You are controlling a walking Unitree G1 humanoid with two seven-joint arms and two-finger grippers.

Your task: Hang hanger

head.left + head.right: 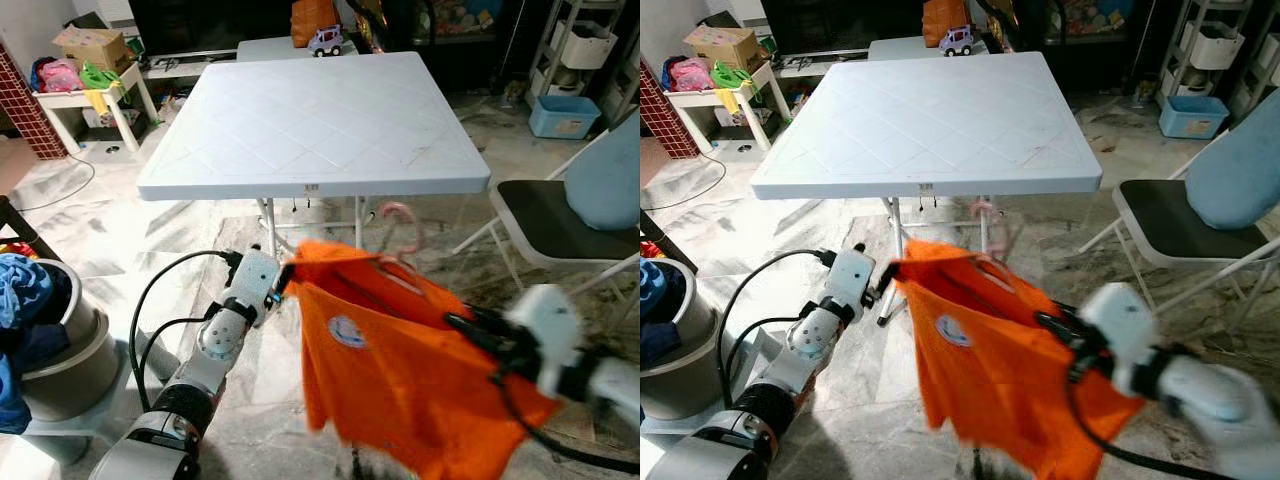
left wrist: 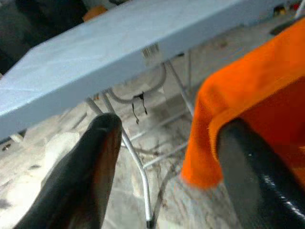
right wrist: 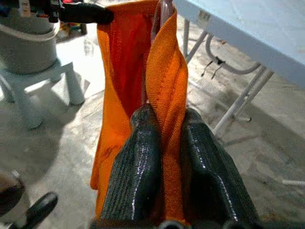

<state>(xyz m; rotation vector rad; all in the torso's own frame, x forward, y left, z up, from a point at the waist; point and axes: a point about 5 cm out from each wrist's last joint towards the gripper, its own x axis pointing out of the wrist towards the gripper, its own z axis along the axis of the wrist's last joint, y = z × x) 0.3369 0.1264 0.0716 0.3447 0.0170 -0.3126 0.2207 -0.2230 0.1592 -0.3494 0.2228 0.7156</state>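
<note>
An orange shirt (image 1: 390, 370) hangs in the air in front of the white table, draped on a pink hanger whose hook (image 1: 400, 225) sticks up above the collar. My right gripper (image 3: 164, 138) is shut on a fold of the shirt's fabric, holding it up from the right (image 1: 462, 325). My left gripper (image 1: 286, 274) is at the shirt's left shoulder corner. In the left wrist view its fingers (image 2: 95, 157) stand wide apart, with the orange edge (image 2: 205, 133) beside one finger and not pinched.
The white folding table (image 1: 310, 130) stands just ahead with its legs behind the shirt. A black folding chair (image 1: 560, 225) with a blue cushion is at the right. A grey laundry basket (image 1: 60, 340) with blue clothes sits at the left on a small stool.
</note>
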